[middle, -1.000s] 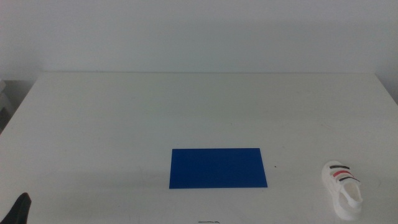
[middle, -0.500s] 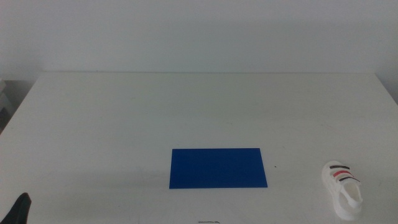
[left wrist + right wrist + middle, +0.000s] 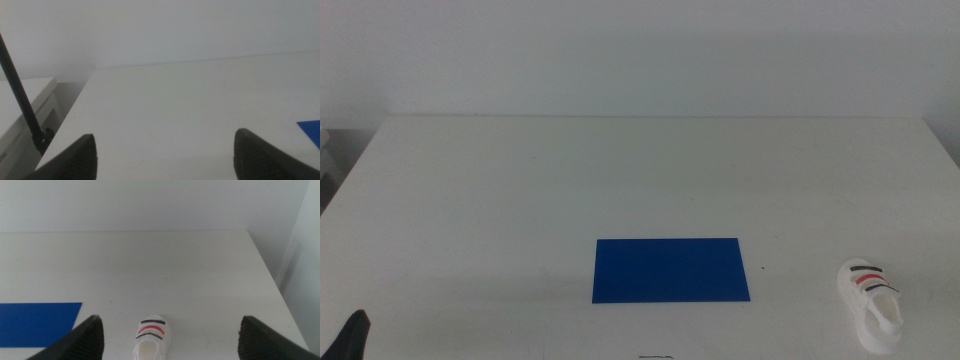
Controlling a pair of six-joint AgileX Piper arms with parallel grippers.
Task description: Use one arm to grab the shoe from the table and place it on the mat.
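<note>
Reach begun. Right jaws wide apart, empty; shoe on bench between and ahead of them, beside mat. Left jaws wide apart, empty, waiting. Next: right descends, straddles shoe, closes.

Middle view: I look forward and down from above the near edge of the table, far enough off to take in its far edge and both side edges.

Left wrist view: I sit low near the near left corner, facing the far edge over the left gripper, its jaws spread wide; the table's left edge shows.

Right wrist view: low near the near right corner, facing the far edge over the right gripper, jaws likewise wide.

Shared ground: the mat appears in all three views; the shoe in the middle and right wrist views.
</note>
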